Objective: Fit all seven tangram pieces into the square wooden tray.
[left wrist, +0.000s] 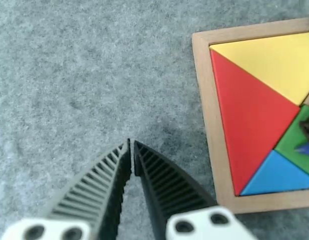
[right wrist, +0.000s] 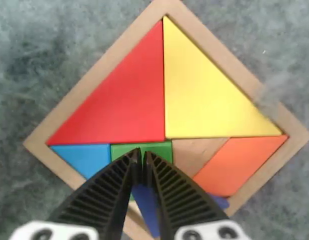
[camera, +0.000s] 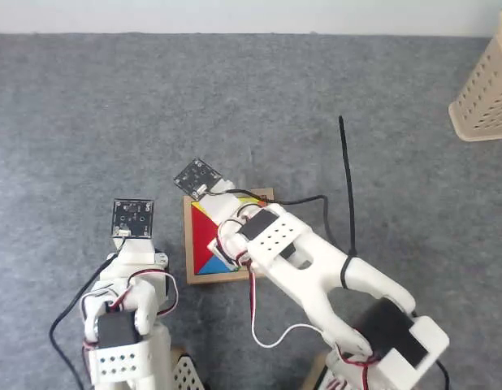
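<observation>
The square wooden tray (camera: 188,244) lies on grey carpet in the middle of the table, and my right arm (camera: 271,236) reaches over it. In the right wrist view the tray (right wrist: 69,109) holds a red triangle (right wrist: 119,105), a yellow triangle (right wrist: 204,95), an orange piece (right wrist: 239,160), a light blue triangle (right wrist: 82,157) and a green square (right wrist: 159,149). Bare wood (right wrist: 199,152) shows between green and orange. My right gripper (right wrist: 143,152) is shut over the green square, with a dark blue piece (right wrist: 144,207) lying under its fingers. My left gripper (left wrist: 132,145) is shut above bare carpet beside the tray (left wrist: 207,100).
A cream perforated basket (camera: 486,89) stands at the far right edge. A black cable (camera: 348,187) rises behind the right arm. The left arm (camera: 141,268) sits at the near left, and open carpet lies all around the tray.
</observation>
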You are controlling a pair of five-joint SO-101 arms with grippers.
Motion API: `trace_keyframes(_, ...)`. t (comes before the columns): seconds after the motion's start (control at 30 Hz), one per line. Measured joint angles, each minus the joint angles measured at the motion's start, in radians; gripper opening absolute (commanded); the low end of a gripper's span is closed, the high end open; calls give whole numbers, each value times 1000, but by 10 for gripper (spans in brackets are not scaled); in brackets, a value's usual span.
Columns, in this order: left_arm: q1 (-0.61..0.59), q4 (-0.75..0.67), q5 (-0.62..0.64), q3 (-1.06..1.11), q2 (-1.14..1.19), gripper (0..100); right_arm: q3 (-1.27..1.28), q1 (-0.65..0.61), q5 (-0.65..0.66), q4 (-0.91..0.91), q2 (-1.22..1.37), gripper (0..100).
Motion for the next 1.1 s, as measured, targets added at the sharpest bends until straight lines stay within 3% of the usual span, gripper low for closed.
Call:
trace_keyframes(0.47, 0, 0, 0, 0, 0, 12, 31, -2, 25, 38, -6, 7)
trace_keyframes(0.73, 0, 0, 0, 0, 0, 12, 83, 66, 25, 110, -204, 8)
trace_keyframes(1.1, 0, 0, 0, 0, 0, 12, 189, 77, 32, 68, -199, 7)
